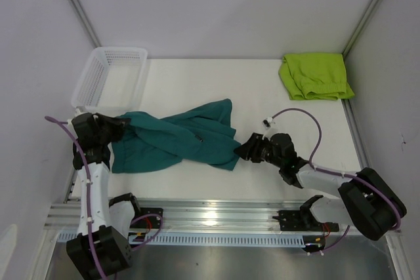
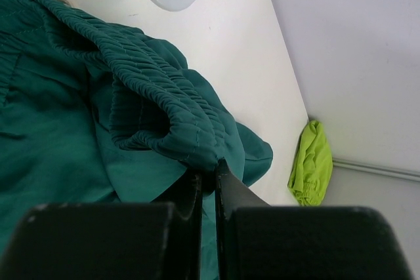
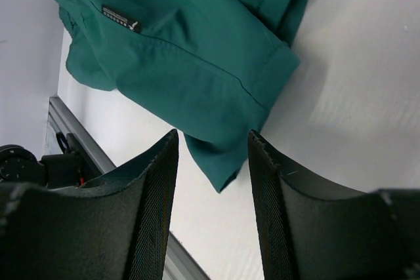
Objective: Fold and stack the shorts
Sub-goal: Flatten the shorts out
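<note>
Surface: the flat white table before you, walled at the back and on both sides.
Centre-left: dark teal soft fabric shorts, rumpled and twisted across the top.
Far right corner: lime green soft fabric shorts, folded, well apart from your teal pair.
Far left corner: white plastic mesh basket, near the teal pair.

I count two pairs of shorts on my one table: one dark teal pair and one lime green pair. One white mesh basket. Two grippers, the left gripper and the right gripper. Two purple cables, the left cable and the right cable. One small label shows on the teal pair.
</note>
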You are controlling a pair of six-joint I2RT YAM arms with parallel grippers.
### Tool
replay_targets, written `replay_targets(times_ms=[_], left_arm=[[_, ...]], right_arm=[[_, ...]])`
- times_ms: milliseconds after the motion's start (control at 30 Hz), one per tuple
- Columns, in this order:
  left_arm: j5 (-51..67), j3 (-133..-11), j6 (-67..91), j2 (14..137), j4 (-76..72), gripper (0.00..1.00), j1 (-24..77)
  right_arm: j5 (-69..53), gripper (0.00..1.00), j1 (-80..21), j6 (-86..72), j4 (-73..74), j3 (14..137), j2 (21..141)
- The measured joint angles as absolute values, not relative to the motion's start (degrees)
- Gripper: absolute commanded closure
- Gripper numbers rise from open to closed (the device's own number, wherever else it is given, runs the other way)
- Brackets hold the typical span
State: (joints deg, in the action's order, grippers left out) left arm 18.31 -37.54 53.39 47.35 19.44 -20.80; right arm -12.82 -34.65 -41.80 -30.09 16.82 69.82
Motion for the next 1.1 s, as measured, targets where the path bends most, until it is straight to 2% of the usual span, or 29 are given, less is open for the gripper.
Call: replay_targets(times_ms=[367, 800, 1100], left_arm=[[18.5, -37.5, 52.5, 47.3, 19.4, 1.00, -21.4], [18.9, -37.5, 52.4, 47.2, 19.4, 1.00, -21.4], [19.7, -37.3, 52.4, 46.8, 19.3, 1.00, -21.5]], right_arm=[[-15.0, 0.55, -32.1, -42.0, -31.4, 18.8, 74.7], [-15.0, 0.54, -30.9, -42.0, -30.9, 18.8, 74.3], [-16.1, 0.59, -30.9, -42.0, -32.8, 18.9, 78.4]])
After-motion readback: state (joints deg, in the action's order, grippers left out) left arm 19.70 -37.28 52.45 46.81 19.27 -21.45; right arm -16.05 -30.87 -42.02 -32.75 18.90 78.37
